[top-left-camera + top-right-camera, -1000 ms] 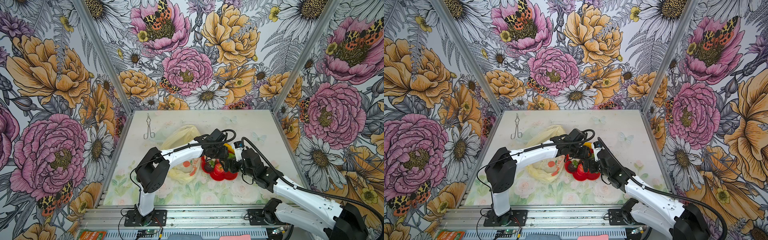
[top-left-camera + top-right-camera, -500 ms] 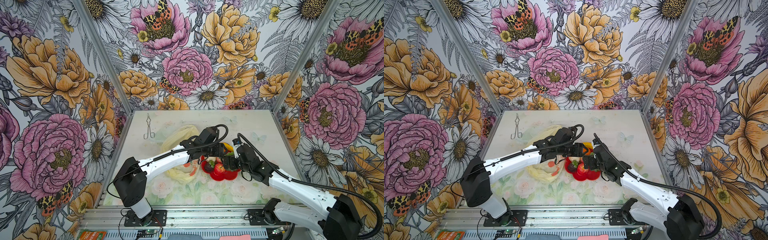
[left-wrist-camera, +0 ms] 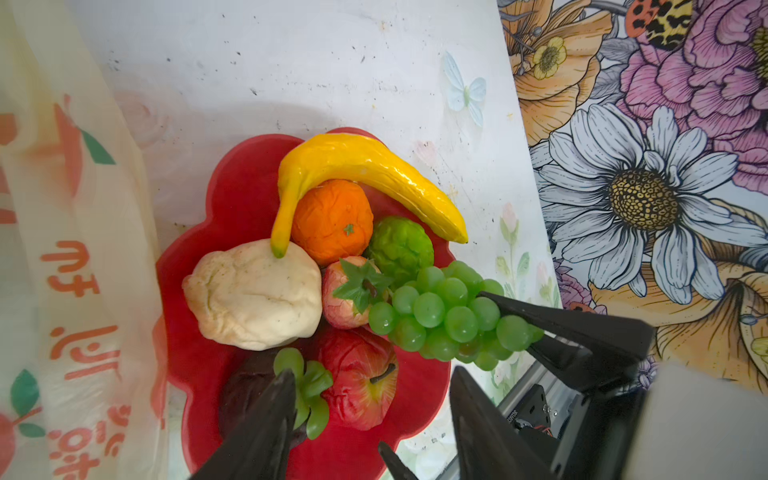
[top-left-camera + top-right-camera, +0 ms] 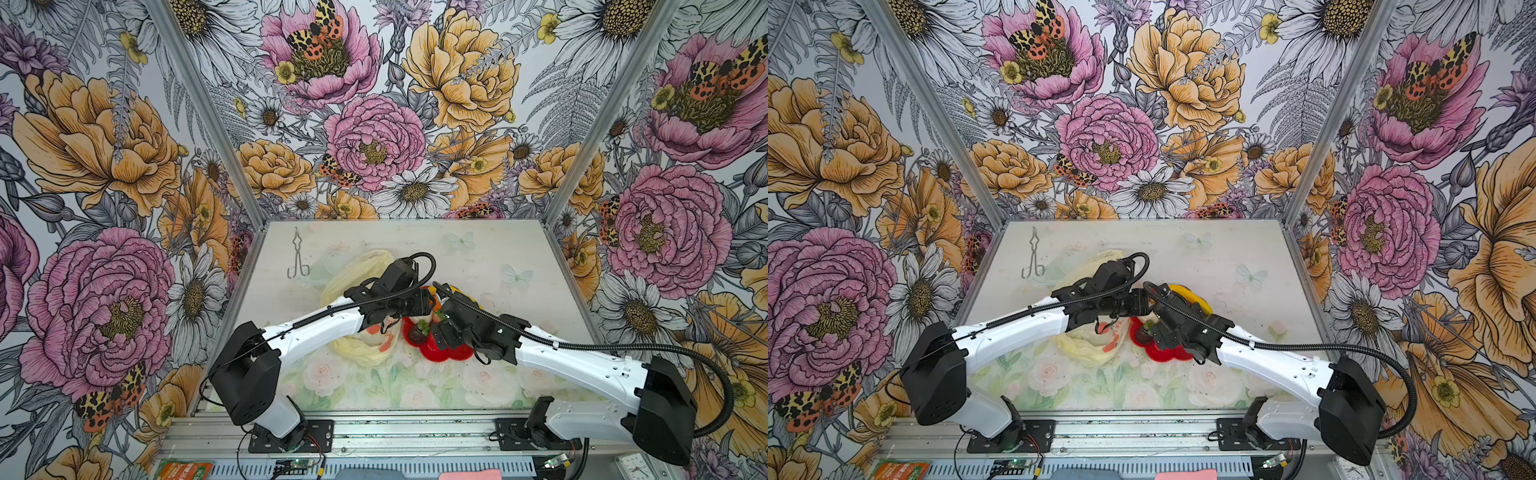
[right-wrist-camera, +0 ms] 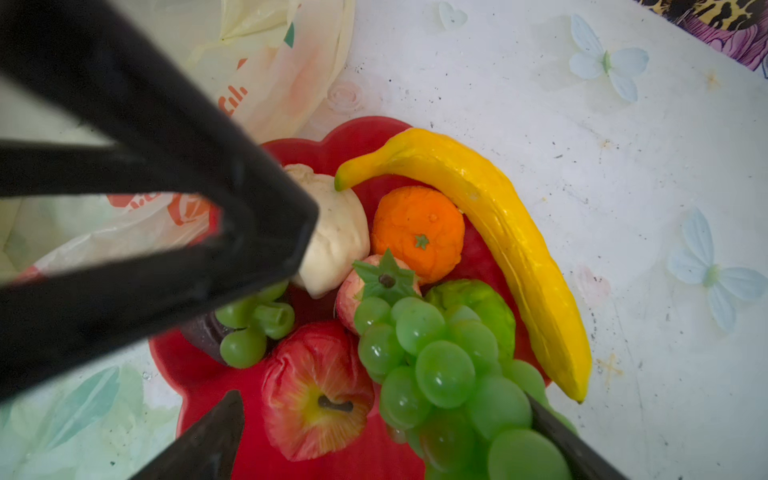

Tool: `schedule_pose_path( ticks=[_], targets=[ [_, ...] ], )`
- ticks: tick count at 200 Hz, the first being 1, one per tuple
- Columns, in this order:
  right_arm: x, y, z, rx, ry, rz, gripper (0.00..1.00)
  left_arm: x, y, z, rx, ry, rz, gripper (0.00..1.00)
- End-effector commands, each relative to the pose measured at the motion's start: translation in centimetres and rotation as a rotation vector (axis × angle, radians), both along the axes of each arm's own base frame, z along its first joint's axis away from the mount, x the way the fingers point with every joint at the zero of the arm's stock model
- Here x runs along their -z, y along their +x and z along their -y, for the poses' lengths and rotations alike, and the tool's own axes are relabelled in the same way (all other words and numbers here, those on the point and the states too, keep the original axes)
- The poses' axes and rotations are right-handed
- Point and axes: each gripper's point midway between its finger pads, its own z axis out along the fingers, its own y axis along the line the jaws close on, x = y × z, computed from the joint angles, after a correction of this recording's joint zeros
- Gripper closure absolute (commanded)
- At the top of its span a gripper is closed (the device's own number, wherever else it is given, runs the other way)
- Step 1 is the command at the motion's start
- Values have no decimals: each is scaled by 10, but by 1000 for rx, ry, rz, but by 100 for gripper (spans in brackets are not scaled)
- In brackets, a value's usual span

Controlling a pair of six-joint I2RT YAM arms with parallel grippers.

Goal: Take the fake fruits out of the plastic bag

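Observation:
The fake fruits lie together on a red flower-shaped plate [image 3: 195, 332]: banana [image 3: 374, 166], orange [image 3: 332, 216], cream bumpy piece [image 3: 253, 295], strawberry [image 3: 345, 295], green round fruit [image 3: 403, 245], grape bunch [image 3: 440, 316], red apple [image 3: 357, 386] and a dark brown one [image 3: 241, 395]. My left gripper [image 3: 372, 372] hangs open just above the apple and the dark brown fruit. My right gripper [image 5: 384, 401] is wide open over the apple [image 5: 316, 395], one finger touching the grapes [image 5: 440, 365]. The plastic bag [image 4: 357, 349] lies crumpled left of the plate [image 4: 440, 353].
Metal tongs [image 4: 297, 259] lie at the back left of the table. Both arms meet over the plate [image 4: 1163, 353], fingers close together. The enclosure's flowered walls stand on three sides, and the banana [image 4: 1187, 293] overhangs the plate's far rim.
The left arm's elbow has swung left and lower while its gripper stays over the plate, jaws slightly wider. The right gripper has stayed in place over the fruits.

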Motion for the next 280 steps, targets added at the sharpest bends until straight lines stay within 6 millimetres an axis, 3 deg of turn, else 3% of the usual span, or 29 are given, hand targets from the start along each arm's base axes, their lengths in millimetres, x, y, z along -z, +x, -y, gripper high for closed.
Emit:
schedule_pose_path(
  ticks=[1, 25, 59, 118, 159, 203, 243, 280],
  targets=[
    [-30, 4, -10, -9, 90, 42, 1, -15, 10, -10, -52, -39, 58, 40],
    [-55, -1, -20, 16, 332, -6, 0, -20, 10, -15, -64, -56, 82, 39],
    [-80, 6, -20, 77, 584, -68, 1, -28, 7, -14, -41, -78, 131, 32],
    [-105, 12, -9, 133, 743, -102, 0, -46, -8, -15, 11, -131, 308, 24],
    [-114, 8, -14, 94, 803, -134, 0, -56, -18, -13, 45, -221, 397, 22],
    [-119, 4, -17, 59, 825, -137, 0, -47, -22, 1, 118, -244, 439, 23],
    [-131, -1, -16, 17, 841, -102, 1, -52, -37, 16, 219, -251, 536, 25],
    [-139, -6, -17, -15, 859, -96, 0, -50, -39, 22, 249, -246, 542, 26]
  ],
)
